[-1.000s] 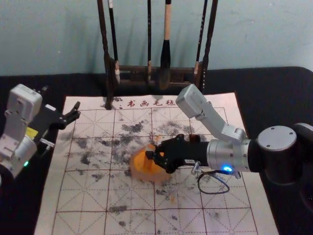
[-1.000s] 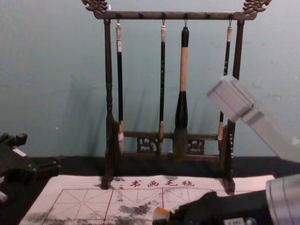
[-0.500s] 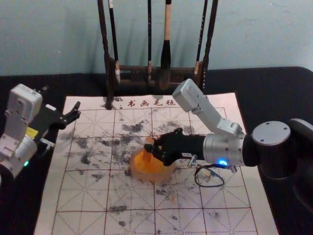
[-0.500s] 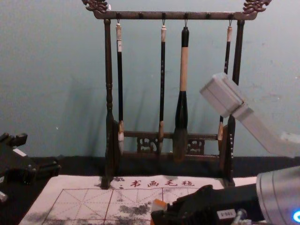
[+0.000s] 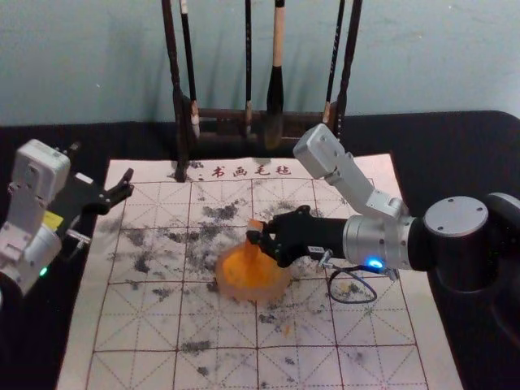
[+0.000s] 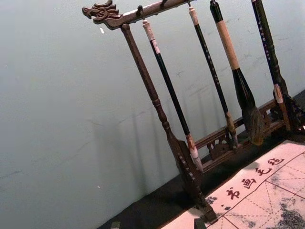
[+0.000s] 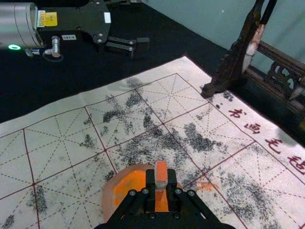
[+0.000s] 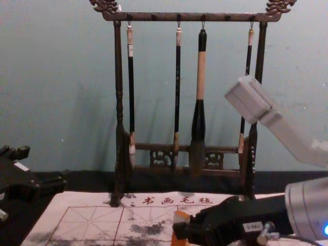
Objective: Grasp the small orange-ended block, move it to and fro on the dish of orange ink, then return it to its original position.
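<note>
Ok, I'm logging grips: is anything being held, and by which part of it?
Yes: the right tool grips the small orange-ended block by its sides, near the upper end. The left tool holds nothing.

White gridded cloth mat (image 5: 138,325) on black-covered worktop (image 5: 455,146). Round translucent dish (image 5: 279,288) of orange ink on mat. Orange-ended block (image 5: 255,224) in right gripper (image 5: 256,236), at dish. Dark carved wooden brush rack (image 5: 223,114) behind. Left gripper (image 5: 128,184) by mat's left edge.
</note>
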Robot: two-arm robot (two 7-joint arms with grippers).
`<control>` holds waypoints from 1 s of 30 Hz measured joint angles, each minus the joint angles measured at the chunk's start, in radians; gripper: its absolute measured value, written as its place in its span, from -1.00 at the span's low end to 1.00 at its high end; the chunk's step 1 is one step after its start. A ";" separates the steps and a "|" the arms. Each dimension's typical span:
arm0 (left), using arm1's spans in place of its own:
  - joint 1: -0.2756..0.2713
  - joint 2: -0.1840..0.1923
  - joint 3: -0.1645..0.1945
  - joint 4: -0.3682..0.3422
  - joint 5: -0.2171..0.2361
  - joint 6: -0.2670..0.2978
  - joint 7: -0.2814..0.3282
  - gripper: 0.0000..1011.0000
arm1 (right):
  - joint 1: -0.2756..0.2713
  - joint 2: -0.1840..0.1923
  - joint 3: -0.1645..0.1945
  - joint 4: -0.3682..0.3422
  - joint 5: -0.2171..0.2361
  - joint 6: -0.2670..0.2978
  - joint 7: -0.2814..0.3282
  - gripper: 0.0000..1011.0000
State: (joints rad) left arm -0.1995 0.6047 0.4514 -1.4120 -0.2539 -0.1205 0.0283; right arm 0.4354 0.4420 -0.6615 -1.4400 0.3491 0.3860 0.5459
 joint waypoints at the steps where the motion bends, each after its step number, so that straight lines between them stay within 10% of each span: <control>1: 0.000 0.000 0.000 0.000 0.000 0.000 0.000 0.98 | -0.001 0.001 0.002 0.000 -0.001 0.000 0.000 -0.74; 17: 0.000 0.000 0.000 0.000 0.000 0.000 0.000 0.98 | -0.015 0.014 0.020 -0.030 0.003 -0.004 0.002 -0.74; 30: 0.000 0.000 0.000 0.000 0.000 0.000 0.000 0.98 | -0.081 0.099 0.106 -0.191 0.073 -0.029 -0.019 -0.74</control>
State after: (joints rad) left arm -0.1995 0.6047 0.4514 -1.4120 -0.2539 -0.1205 0.0283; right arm 0.3543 0.5409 -0.5554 -1.6313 0.4218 0.3575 0.5274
